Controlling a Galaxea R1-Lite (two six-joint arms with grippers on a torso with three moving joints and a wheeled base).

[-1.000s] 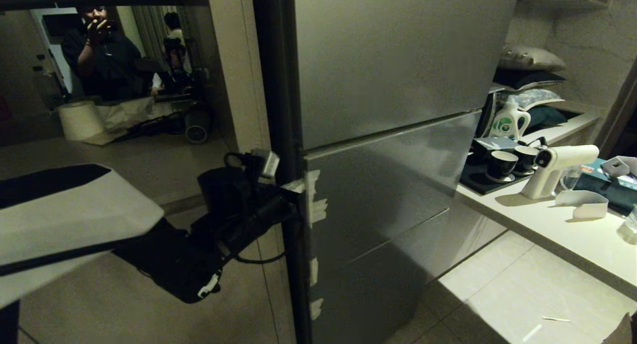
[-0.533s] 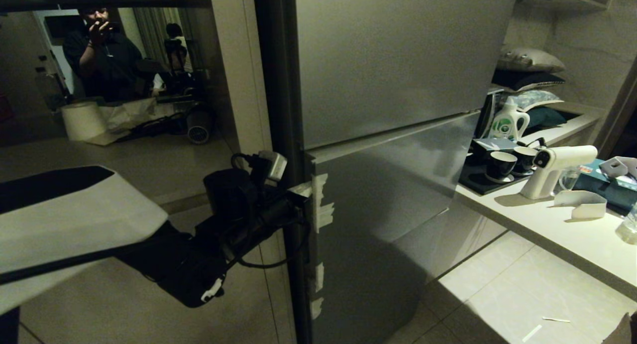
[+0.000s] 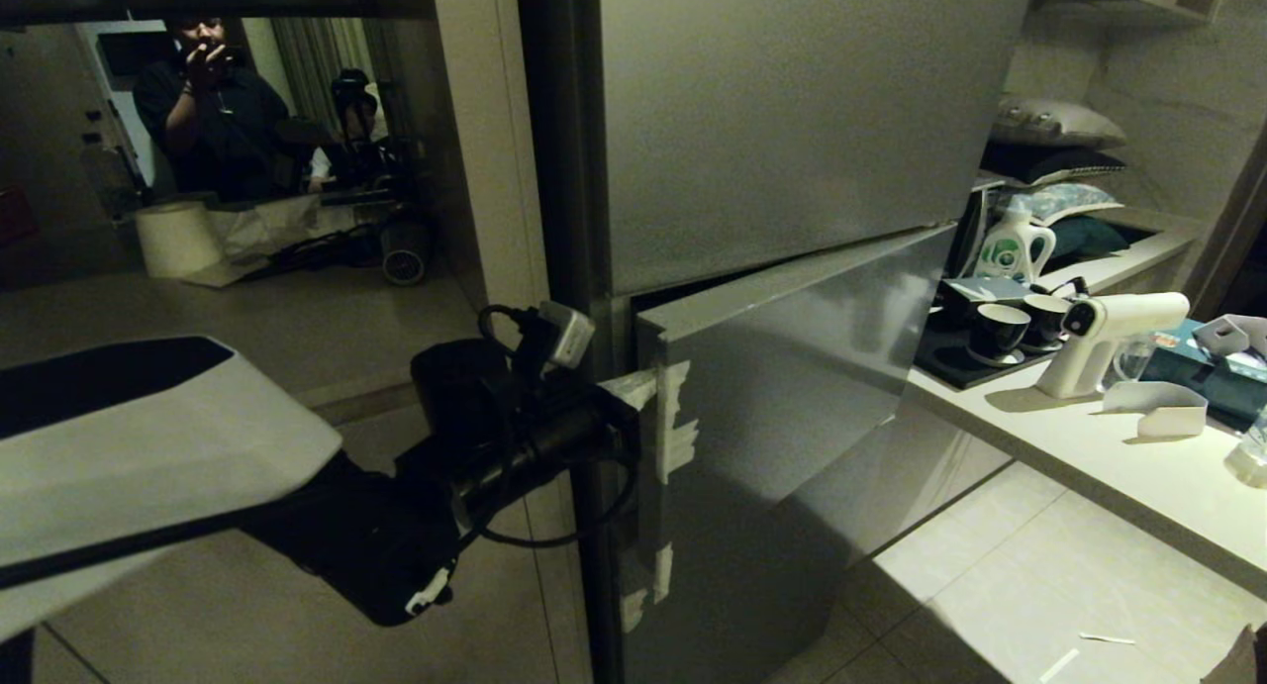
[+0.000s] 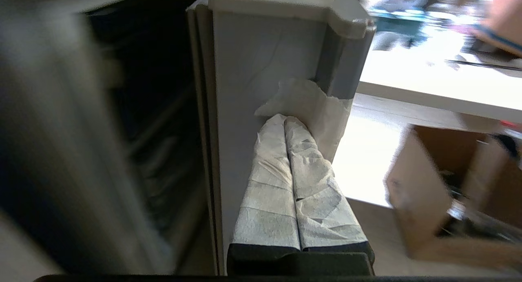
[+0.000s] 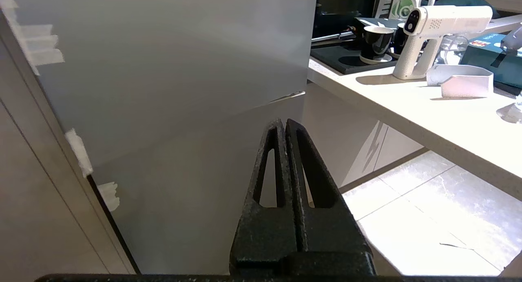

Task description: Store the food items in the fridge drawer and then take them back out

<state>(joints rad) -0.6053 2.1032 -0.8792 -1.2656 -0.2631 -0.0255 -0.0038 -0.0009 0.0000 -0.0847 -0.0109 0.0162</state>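
We hook our left gripper (image 3: 633,392) behind the taped edge of the lower fridge door (image 3: 792,387) so that a sideways pull swings it out; a dark gap already shows along its top. The taped fingers (image 4: 281,167) are pressed together, tips against the door's inner edge, grasping nothing. The left arm reaches low and level across to the fridge. Our right gripper (image 5: 284,127) hangs clenched and empty, facing the door. The fridge drawer is not visible; the interior is dark.
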